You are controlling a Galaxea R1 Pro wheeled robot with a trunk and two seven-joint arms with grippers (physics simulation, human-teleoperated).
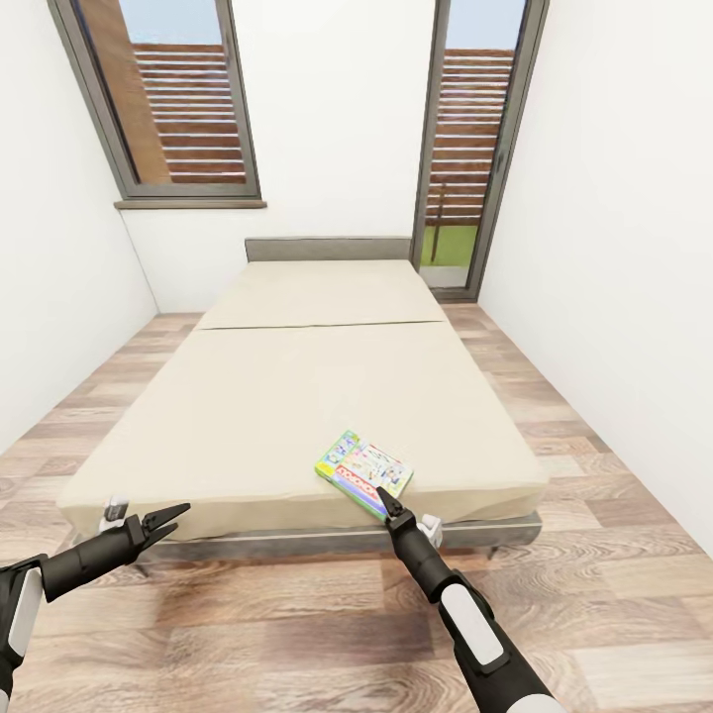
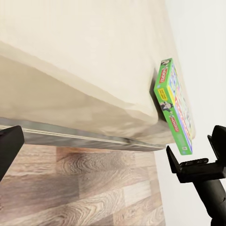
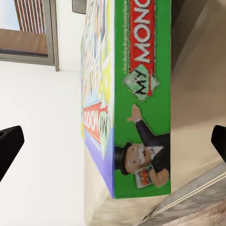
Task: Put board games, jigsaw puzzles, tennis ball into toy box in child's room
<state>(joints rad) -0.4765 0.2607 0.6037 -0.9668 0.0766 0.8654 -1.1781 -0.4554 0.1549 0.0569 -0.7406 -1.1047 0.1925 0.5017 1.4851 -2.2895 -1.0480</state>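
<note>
Both arms reach up from the bottom of the head view. At lower centre the right gripper (image 1: 384, 493) points at the near edge of the bed (image 1: 297, 396); its fingers look drawn close together there, yet in the right wrist view two dark fingertips (image 3: 10, 143) stand at opposite sides of the frame, so the claw is spread apart, with nothing between them but the box ahead.

That box is a board game (image 1: 363, 471), green-sided with a red logo and cartoon art on its lid. It lies flat on the cream mattress at lower centre-right of the head view, close to the foot edge and turned at an angle. Its near corner sits just above the right gripper's tip, close but seemingly not touching. In the right wrist view the board game's (image 3: 141, 99) green side is large and close in the centre of the frame.

At lower left, the left gripper (image 1: 168, 522) hovers just in front of the mattress's near left corner, its fingers parted, holding nothing. In the left wrist view the board game (image 2: 175, 106) shows at the right of the frame.

Wood-plank floor (image 1: 297, 634) runs open between robot and bed, with narrower strips along both sides up to the white walls (image 1: 604, 198). Two tall windows (image 1: 168, 99) stand at the top.
</note>
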